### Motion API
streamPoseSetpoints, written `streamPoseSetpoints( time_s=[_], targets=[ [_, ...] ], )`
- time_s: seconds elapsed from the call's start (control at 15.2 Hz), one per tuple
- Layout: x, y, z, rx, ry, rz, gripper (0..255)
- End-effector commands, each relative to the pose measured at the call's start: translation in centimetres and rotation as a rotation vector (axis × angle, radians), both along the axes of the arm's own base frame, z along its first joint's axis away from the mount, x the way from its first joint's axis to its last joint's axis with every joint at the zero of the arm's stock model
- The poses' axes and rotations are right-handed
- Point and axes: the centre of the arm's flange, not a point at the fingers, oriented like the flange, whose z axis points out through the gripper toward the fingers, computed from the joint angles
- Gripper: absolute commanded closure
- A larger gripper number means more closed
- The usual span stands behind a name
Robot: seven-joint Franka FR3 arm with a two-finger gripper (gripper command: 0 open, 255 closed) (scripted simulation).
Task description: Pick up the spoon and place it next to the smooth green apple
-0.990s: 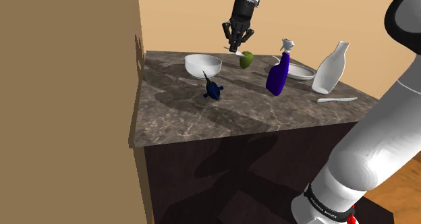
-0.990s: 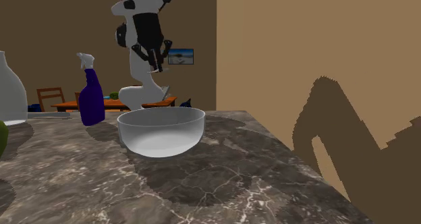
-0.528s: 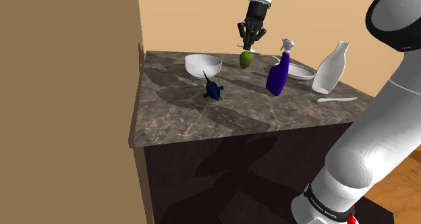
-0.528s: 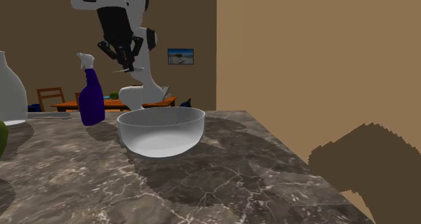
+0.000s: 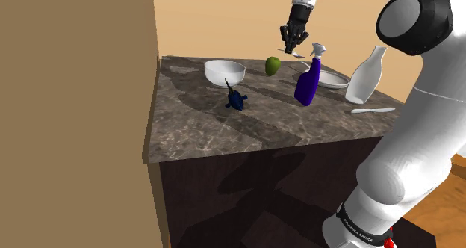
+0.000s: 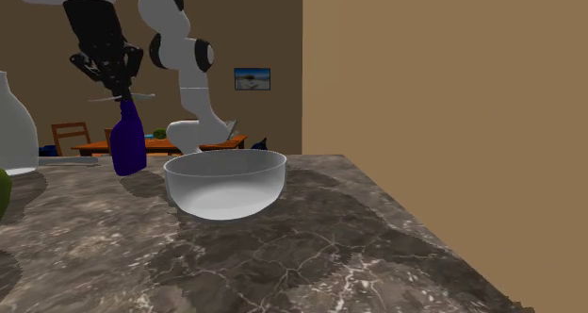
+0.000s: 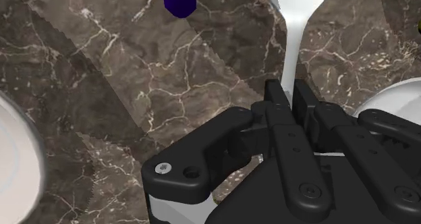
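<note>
While the gripper (image 5: 293, 48) hangs high above the marble counter (image 5: 224, 127), its fingers are clenched on the white spoon (image 7: 297, 17), up in the air near the green apple (image 5: 273, 66) and the blue spray bottle (image 5: 308, 82)

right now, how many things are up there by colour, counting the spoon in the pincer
white: 5 (bowl, plate, bottle, utensil lying flat, spoon)
blue: 2 (spray bottle, small dark blue object)
green: 1 (apple)
total: 8
</note>
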Motion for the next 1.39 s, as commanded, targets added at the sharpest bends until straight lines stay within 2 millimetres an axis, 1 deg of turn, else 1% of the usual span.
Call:
streamPoseSetpoints(
  time_s=[0.0, 0.2, 0.26, 1.32],
  targets=[
    [-0.3, -2.5, 0.0, 0.000, 0.000, 0.001, 255],
    [-0.8, -6.4, 0.0, 0.000, 0.000, 0.001, 255],
    [-1.0, -8.1, 0.0, 0.000, 0.000, 0.001, 255],
    [-1.0, -8.1, -8.4, 0.000, 0.000, 0.001, 255]
  ],
)
